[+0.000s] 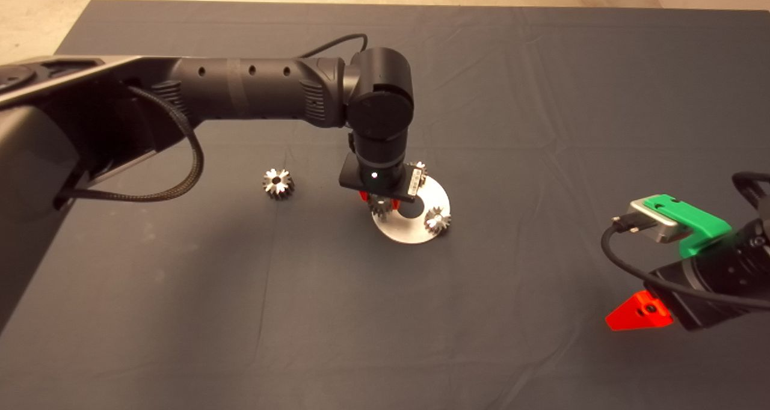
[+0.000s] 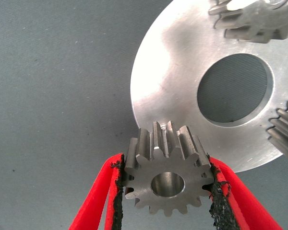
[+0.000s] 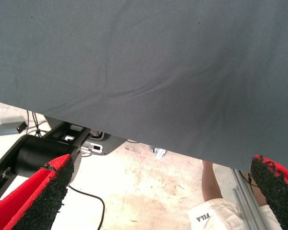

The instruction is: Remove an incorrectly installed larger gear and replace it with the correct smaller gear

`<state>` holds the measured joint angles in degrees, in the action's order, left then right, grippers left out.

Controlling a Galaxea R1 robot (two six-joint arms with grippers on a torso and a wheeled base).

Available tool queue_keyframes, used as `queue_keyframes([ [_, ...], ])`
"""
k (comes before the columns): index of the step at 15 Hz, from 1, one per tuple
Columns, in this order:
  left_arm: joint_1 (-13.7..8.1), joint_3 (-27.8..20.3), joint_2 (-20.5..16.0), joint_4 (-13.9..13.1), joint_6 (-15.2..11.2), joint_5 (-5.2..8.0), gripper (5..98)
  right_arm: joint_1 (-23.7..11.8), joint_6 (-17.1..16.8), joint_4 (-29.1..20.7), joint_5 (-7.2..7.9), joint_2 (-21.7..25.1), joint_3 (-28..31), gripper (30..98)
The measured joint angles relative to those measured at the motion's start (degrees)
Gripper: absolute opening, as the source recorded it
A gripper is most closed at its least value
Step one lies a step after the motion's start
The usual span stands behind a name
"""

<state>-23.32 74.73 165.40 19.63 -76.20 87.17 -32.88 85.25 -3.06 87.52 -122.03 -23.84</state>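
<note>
— Dark mat (image 1: pixel 541 97) across all the worktop, only with light creases. Much free cloth toward the far edge, the near edge and both far corners.

— And around the middle?

— Silver disc (image 1: pixel 403 229) with a round hole, lying flat, a little toward the right edge from the centre. Two gears standing on it: one (image 1: pixel 438 220) at the rim on the right-edge side, one (image 1: pixel 418 169) at the rim on the far side, partly under the wrist.

— Left gripper (image 1: pixel 379 204)?

— Reaching in from the left edge, pointing straight down at the disc's rim on the left-edge side. Fingers (image 2: pixel 117 201) clamped on the smaller gear (image 2: pixel 165 175), one black pad on each side of the teeth, centre hole facing the wrist camera. Hard to tell if touching the disc or just above it.

— The larger gear (image 1: pixel 278 183)?

— Loose on the mat, lying flat with its hole facing up, well apart from the disc toward the left edge, with open cloth all around.

— Right gripper (image 3: pixel 161 165)?

— Waiting at the right edge, near the near right corner, fingers wide apart and holding nothing. Below it the mat's edge, then pale floor, cables and a person's leg (image 3: pixel 212 184).
</note>
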Motion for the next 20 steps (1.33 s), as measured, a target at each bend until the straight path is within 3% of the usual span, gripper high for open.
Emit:
queue_keyframes([
  [20,1.0,0.2,1.0,1.6,0.1,0.73,37.4,0.0,-0.2,0.0,0.11,0.6,0.0,97.7],
])
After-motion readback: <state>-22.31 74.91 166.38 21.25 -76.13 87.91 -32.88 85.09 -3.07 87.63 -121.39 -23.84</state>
